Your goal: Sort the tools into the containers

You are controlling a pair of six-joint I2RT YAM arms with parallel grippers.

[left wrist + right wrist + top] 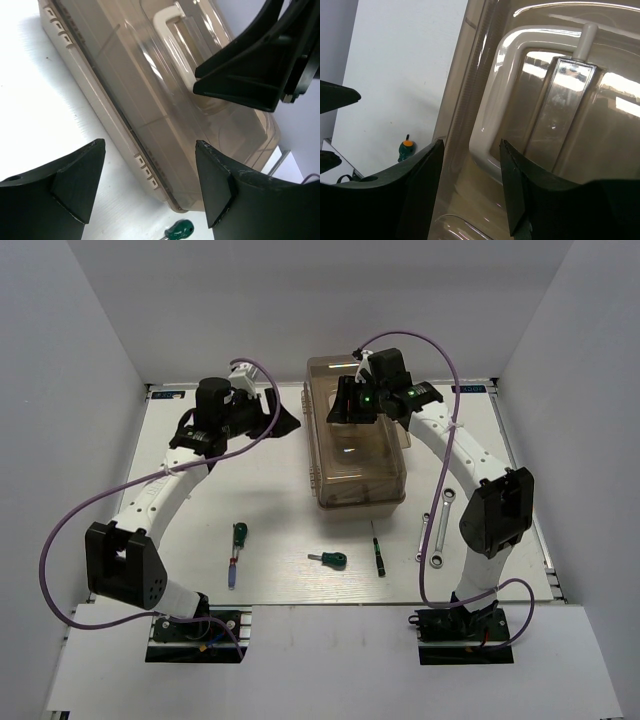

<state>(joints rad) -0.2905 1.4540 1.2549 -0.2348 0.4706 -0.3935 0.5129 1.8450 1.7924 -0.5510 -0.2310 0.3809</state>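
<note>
The beige toolbox (357, 475) stands mid-table, its translucent brown lid (150, 75) closed. My left gripper (288, 418) is open and empty just left of the box, level with its side (150, 145). My right gripper (347, 405) is open over the lid's far part. In the right wrist view its fingers (471, 145) straddle the beige end of the handle (487, 125). A green-and-red screwdriver (236, 550), a stubby green screwdriver (329, 559), a thin black-green screwdriver (378, 550) and two silver wrenches (448, 499) (430, 538) lie on the table in front of the box.
White walls enclose the table on three sides. A green screwdriver handle (181, 229) shows past the box's corner in the left wrist view. A green, orange-capped handle (406, 150) shows on the table in the right wrist view. The right gripper's fingers (250, 75) hang over the lid.
</note>
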